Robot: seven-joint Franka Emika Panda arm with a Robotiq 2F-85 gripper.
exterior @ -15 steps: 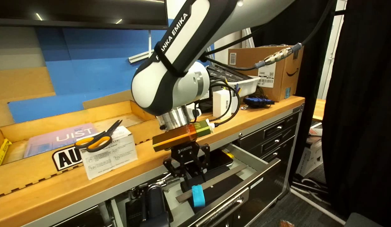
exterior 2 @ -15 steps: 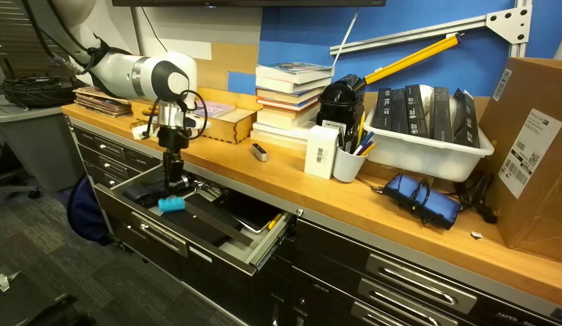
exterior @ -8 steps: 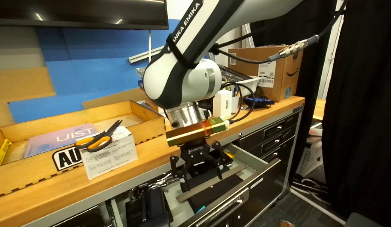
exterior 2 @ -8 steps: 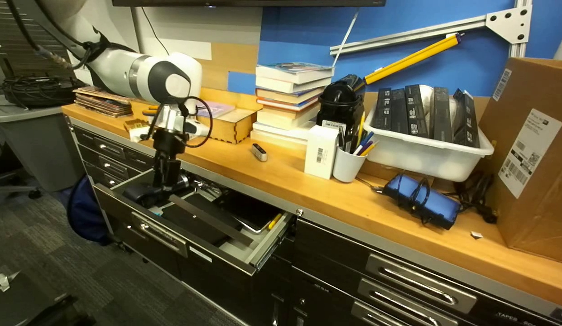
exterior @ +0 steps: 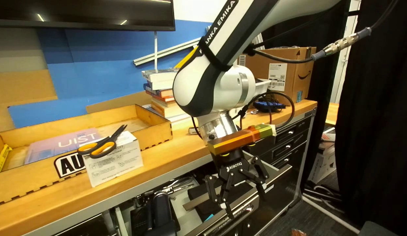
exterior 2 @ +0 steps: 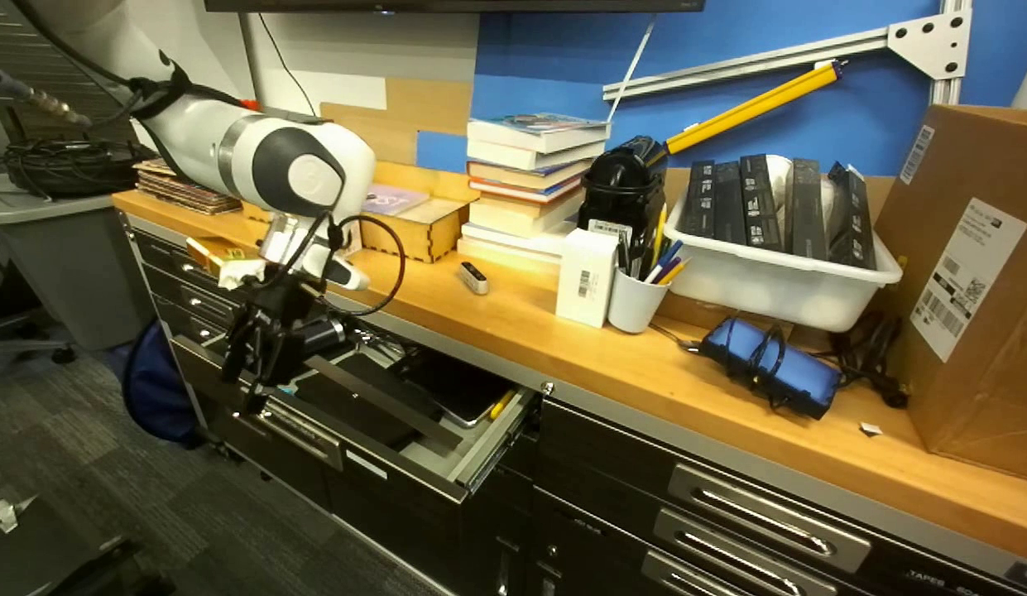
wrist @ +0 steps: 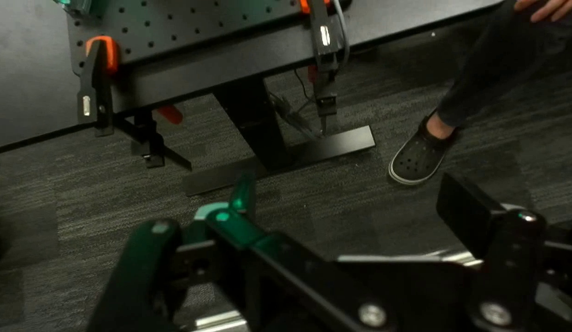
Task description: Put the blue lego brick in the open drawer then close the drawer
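Observation:
The blue lego brick [exterior: 209, 217] lies low inside the open drawer [exterior: 280, 187], just behind its front panel. Only a light-blue sliver of the brick [exterior 2: 289, 389] shows in both exterior views; the panel hides most of it. My gripper [exterior: 246, 204] stands tilted over the drawer's front edge and handle, forward of the brick. Its fingers are spread wide, and nothing sits between them. In the wrist view the gap of the gripper [wrist: 352, 205] shows only carpet; neither drawer nor brick appears there.
The drawer holds a metal strip [exterior 2: 381, 401], a dark tool [exterior: 162, 209] and flat black items. Along the worktop are a white box with scissors [exterior: 113, 157], stacked books [exterior 2: 525, 178] and a pen cup [exterior 2: 637, 302]. A person's shoe [wrist: 417, 157] shows beside a black table [wrist: 189, 76].
One second ago the brick hung at my fingertips above the drawer. The fingers have since opened and the brick dropped inside. My gripper has moved outward, over the drawer front, and tilted.

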